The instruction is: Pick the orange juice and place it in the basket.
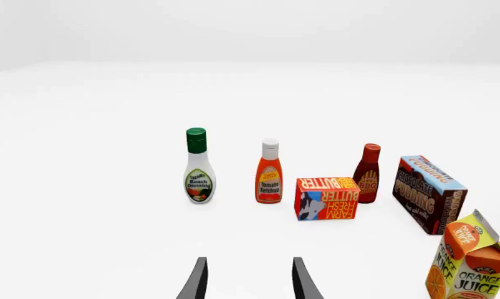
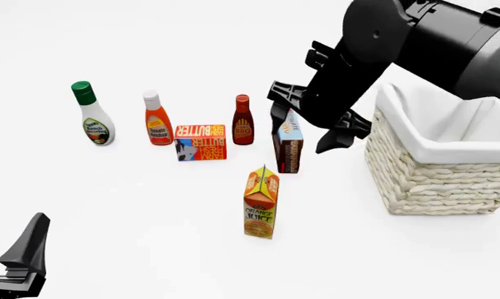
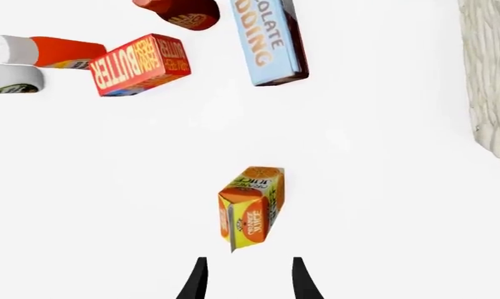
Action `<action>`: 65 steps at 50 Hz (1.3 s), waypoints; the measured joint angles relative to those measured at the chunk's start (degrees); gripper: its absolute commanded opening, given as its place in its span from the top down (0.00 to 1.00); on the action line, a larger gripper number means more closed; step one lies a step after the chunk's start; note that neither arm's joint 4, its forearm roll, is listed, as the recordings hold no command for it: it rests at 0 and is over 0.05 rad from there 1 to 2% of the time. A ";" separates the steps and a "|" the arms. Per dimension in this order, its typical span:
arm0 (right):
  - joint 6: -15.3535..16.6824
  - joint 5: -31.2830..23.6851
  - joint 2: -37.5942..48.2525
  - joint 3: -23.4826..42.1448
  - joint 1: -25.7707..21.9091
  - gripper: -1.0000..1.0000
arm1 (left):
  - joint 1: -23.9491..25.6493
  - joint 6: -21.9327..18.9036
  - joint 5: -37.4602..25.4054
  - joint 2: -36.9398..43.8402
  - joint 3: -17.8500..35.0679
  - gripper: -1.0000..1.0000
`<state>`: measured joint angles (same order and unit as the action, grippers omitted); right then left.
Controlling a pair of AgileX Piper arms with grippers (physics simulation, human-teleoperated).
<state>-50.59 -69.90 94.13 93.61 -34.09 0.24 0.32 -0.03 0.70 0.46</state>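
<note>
White table; right tool [image 3: 245, 280] parted, empty.

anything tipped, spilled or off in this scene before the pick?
Nothing stands out. The juice carton stands upright and alone near the table's front, the bottles and boxes behind it are upright too, and the basket sits square on the right. Both grippers, left and right, are open and empty.

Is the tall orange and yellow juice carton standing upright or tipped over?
Upright. The tall orange and yellow juice carton stands on its base on the white table, gable top up.
</note>
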 measured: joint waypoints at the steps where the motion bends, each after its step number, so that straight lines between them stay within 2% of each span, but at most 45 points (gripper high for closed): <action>1: 0.00 0.00 0.19 0.08 -0.08 0.00 | 0.00 0.00 0.00 0.00 0.00 0.00; 32: 2.90 0.00 5.56 2.49 -0.17 0.00 | 0.00 0.00 0.00 0.00 0.00 0.00; 65: 3.62 0.00 9.04 3.45 -2.52 0.00 | 0.00 0.00 0.00 0.00 0.00 0.00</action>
<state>-46.97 -69.90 103.17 97.06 -36.62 0.24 0.32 -0.03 0.70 0.46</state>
